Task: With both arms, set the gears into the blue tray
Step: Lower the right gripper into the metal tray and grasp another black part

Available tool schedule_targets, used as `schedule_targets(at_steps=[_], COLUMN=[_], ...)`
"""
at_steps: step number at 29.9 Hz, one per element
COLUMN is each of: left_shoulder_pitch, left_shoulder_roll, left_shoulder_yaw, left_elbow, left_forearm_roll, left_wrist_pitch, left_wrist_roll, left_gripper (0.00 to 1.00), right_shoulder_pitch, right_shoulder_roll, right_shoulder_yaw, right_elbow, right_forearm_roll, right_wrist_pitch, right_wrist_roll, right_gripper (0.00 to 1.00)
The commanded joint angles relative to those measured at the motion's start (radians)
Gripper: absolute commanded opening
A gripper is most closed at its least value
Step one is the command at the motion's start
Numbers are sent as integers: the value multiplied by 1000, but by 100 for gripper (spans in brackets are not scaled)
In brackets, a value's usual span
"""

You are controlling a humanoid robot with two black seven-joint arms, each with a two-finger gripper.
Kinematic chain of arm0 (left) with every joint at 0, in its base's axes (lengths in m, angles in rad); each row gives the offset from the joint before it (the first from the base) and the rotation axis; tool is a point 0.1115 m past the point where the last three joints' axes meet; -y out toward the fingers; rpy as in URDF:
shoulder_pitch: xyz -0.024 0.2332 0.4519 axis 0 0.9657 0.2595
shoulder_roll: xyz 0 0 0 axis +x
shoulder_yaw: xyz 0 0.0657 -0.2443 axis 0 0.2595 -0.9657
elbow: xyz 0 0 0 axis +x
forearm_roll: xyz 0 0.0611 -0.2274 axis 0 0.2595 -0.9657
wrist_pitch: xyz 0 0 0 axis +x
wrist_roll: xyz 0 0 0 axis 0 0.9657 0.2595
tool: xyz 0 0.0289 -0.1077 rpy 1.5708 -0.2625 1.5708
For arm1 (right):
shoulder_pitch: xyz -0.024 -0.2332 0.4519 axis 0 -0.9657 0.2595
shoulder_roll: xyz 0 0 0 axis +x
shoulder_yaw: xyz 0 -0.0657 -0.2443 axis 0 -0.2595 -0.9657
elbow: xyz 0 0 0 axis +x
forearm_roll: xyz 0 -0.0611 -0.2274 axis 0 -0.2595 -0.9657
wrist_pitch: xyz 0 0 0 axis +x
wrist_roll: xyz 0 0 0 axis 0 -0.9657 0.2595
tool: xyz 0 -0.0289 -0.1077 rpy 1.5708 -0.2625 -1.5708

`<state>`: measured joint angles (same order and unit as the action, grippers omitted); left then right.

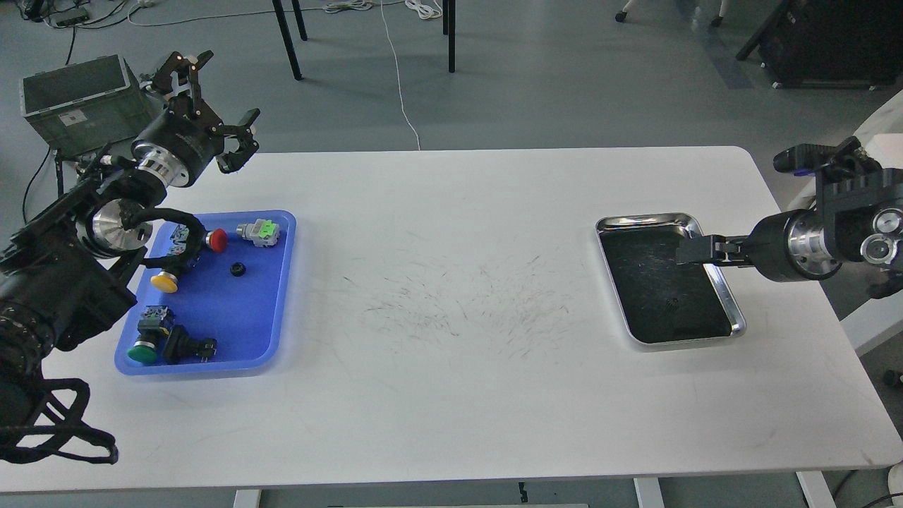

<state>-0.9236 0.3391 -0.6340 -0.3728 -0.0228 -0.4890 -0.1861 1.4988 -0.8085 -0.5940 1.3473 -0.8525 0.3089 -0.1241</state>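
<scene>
The blue tray [243,317] lies at the table's left. One small black gear [238,269] rests in its middle, among several push-buttons. A second dark gear [673,303] shows faintly on the dark floor of the silver tray [705,227] at the right. My left gripper [230,85] is raised behind the blue tray's far edge, with its fingers spread open and nothing between them. My right gripper [681,252] reaches in from the right, low over the silver tray's right side and pointing left. I see it edge-on, so its fingers merge into one bar.
Red [217,240], green-and-grey [259,231], yellow [166,282], green [144,353] and black [188,346] push-buttons lie in the blue tray. A green crate [74,99] stands on the floor at the back left. Chair legs and a cable lie behind the table.
</scene>
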Motion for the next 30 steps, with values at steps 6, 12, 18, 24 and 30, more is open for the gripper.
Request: schedule_targets(at_steps=[6, 12, 18, 24, 30], left_shoulder_pitch=[11, 16, 17, 16, 16], left_shoulder_roll=[6, 6, 4, 4, 6], left_shoulder_yaw=[2, 2, 4, 4, 4], left_elbow=[0, 0, 0, 0, 0], left_forearm_roll=[1, 3, 3, 4, 4], left_wrist_pitch=[0, 0, 0, 0, 0], left_wrist_roll=[-24, -30, -30, -30, -30], left_gripper=[98, 98, 98, 98, 98], right_shoulder_pitch=[-77, -130, -183, -187, -187], right_shoulder_roll=[103, 161, 230, 261, 264], right_shoulder_yaw=[-33, -33, -33, -33, -40], right_elbow=[-117, -175, -246, -269, -270], right_forearm_roll=[-8, -7, -7, -7, -8], right_wrist_pitch=[-7, -19, -48, -47, -39], right_wrist_roll=[0, 0, -6, -6, -6], right_gripper=[96, 94, 91, 81, 61])
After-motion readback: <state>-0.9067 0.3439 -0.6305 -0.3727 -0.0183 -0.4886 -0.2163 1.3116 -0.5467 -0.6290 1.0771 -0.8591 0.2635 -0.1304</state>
